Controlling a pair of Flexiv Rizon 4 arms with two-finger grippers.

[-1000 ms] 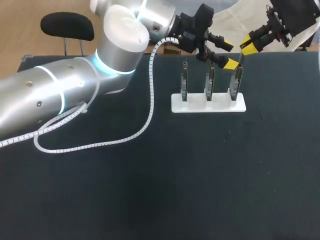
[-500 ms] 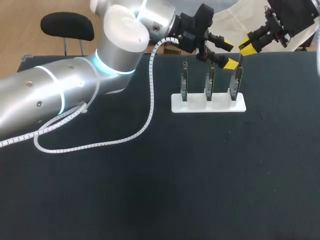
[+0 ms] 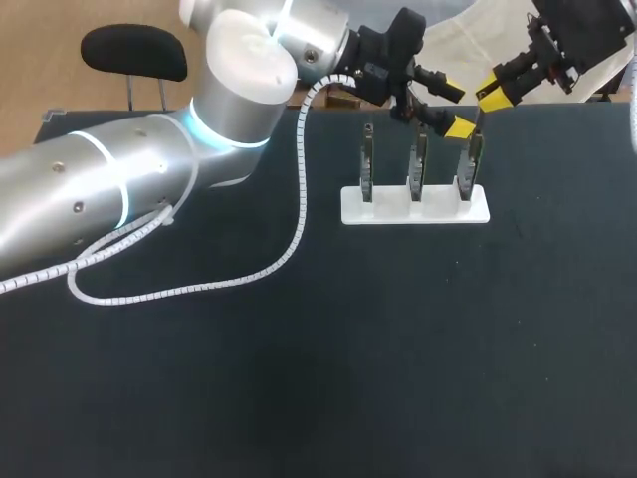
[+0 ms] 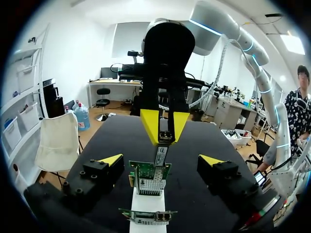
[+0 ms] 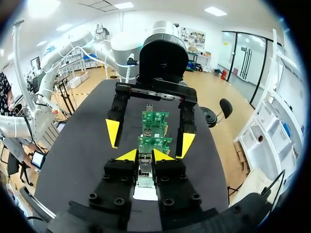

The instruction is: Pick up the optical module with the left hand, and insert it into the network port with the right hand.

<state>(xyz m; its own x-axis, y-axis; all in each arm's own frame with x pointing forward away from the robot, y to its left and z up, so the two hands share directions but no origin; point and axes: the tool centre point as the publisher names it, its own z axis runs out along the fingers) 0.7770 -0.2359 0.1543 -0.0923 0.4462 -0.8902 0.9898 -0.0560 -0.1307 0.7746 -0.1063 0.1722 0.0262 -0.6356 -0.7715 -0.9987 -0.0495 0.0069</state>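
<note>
My right gripper [image 3: 494,95] hangs over the rightmost network card [image 3: 470,164] of three standing in a white stand [image 3: 415,207]. It is shut on the optical module [image 4: 161,154], a slim metal piece pointing down. The module's lower end meets the top edge of that card [image 4: 149,177]. In the right wrist view the module [image 5: 144,171] sits between my right gripper's [image 5: 145,155] yellow tips. My left gripper [image 3: 455,108] is open, one finger on each side of the same card, holding nothing. In the left wrist view my left gripper [image 4: 161,160] straddles the card while the right gripper [image 4: 164,132] comes down from above.
Two more cards [image 3: 367,159] [image 3: 419,159] stand left of the one under the module. A white coiled cable [image 3: 289,249] from my left arm trails over the dark table [image 3: 398,349] at the left. The left arm fills the table's left back corner.
</note>
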